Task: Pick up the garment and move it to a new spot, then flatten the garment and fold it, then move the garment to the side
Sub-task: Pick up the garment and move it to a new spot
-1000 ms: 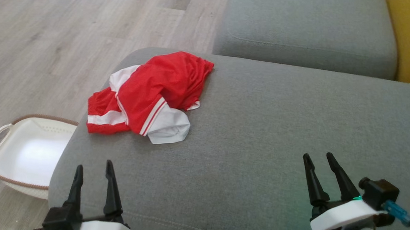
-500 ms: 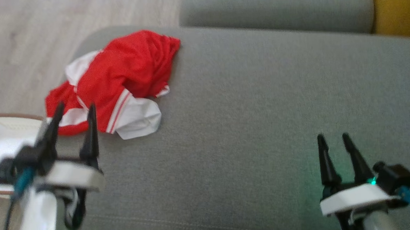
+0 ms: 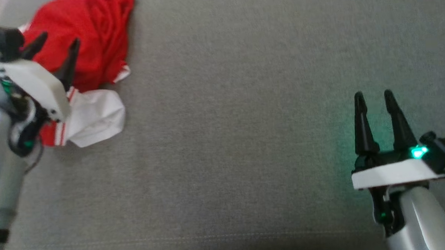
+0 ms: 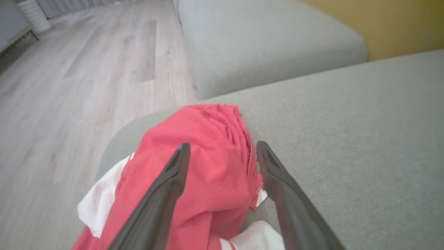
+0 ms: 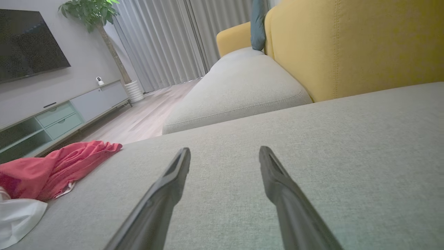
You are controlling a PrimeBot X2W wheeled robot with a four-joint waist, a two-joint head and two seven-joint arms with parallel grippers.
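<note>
A red and white garment (image 3: 96, 40) is bunched up near a rounded corner of the grey sofa cushion (image 3: 226, 121), close to the wood floor (image 4: 69, 86). The left gripper (image 3: 59, 40) is held right at the garment, and its fingers are spread open with red cloth seen between them; whether the cloth is touched cannot be told. The right gripper (image 3: 373, 94) is held well apart over bare cushion, its fingers spread open with nothing in them. A second grey cushion (image 4: 263, 45) and a yellow backrest (image 5: 347, 45) are seen behind.
</note>
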